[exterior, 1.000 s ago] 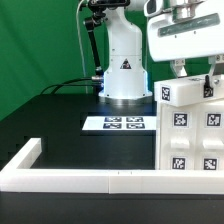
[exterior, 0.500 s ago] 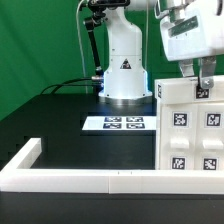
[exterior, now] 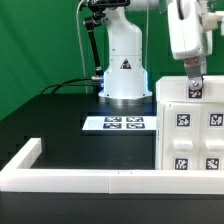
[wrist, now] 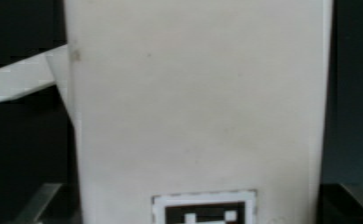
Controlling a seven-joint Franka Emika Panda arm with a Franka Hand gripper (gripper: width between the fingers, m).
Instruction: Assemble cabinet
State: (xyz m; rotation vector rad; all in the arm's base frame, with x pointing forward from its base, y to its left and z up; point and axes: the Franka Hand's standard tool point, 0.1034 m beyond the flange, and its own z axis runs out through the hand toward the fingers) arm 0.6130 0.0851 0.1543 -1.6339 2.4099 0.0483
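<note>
The cabinet body (exterior: pixel 190 135), a large white box with square black-and-white tags on its front, stands at the exterior view's right, behind the rim bar. My gripper (exterior: pixel 195 88) comes down from above onto a separate white top piece on it, next to a small tag. In the wrist view the white top piece fills the picture, with a tag (wrist: pixel 208 212) low on it. My gripper (wrist: pixel 196 205) straddles it, a dark finger (wrist: pixel 41 203) showing at each side, shut against the top piece. Another white panel (wrist: pixel 27 80) juts out slanted beside the top piece.
The marker board (exterior: pixel 113 124) lies flat on the black table in front of the robot base (exterior: pixel 124 70). A long low white rim bar (exterior: pixel 80 180) runs along the near edge and turns back at the exterior view's left. A green backdrop stands behind.
My hand has turned about its vertical axis, from broadside to narrow. The cabinet body has not turned with it, and its front still faces the camera squarely.
</note>
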